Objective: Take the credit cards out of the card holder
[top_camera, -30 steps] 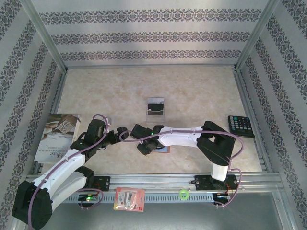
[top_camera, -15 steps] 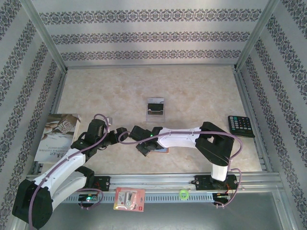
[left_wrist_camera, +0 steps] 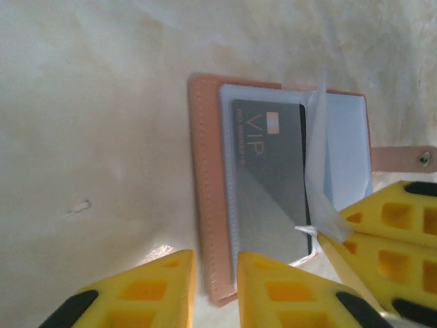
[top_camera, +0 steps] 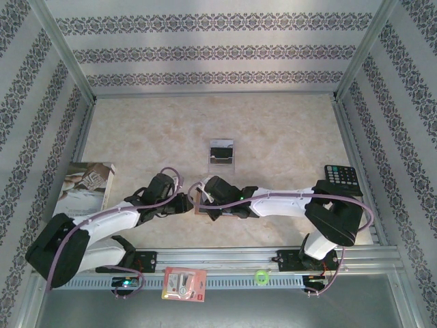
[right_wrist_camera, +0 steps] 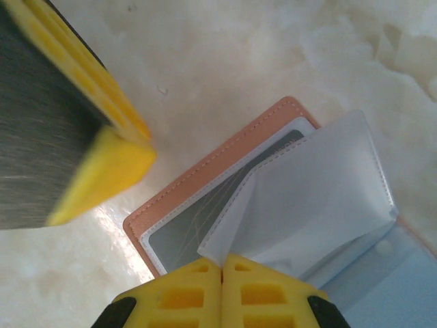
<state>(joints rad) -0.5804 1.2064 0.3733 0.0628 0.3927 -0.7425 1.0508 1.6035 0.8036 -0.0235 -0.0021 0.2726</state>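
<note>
The card holder (left_wrist_camera: 205,184) lies open on the table, reddish-brown, with a grey VIP credit card (left_wrist_camera: 270,171) in a clear sleeve. My left gripper (left_wrist_camera: 215,263) is closing on the holder's brown edge, one finger on each side. My right gripper (right_wrist_camera: 222,263) is shut on the corner of a lifted clear sleeve (right_wrist_camera: 307,205), above the same grey card (right_wrist_camera: 198,229). From above, the left gripper (top_camera: 186,203) and right gripper (top_camera: 203,198) meet over the holder (top_camera: 198,208). A small clear packet with a dark item inside lies further back on the table.
A printed magazine (top_camera: 85,188) lies at the left edge, a black calculator (top_camera: 343,179) at the right. A red-and-white packet (top_camera: 184,283) and a green ring (top_camera: 261,277) sit on the near rail. Patterned walls enclose the table.
My left gripper has moved right to the holder and is closing on its edge. My right gripper has shut on the sleeve corner, and it has stayed in about the same place.
</note>
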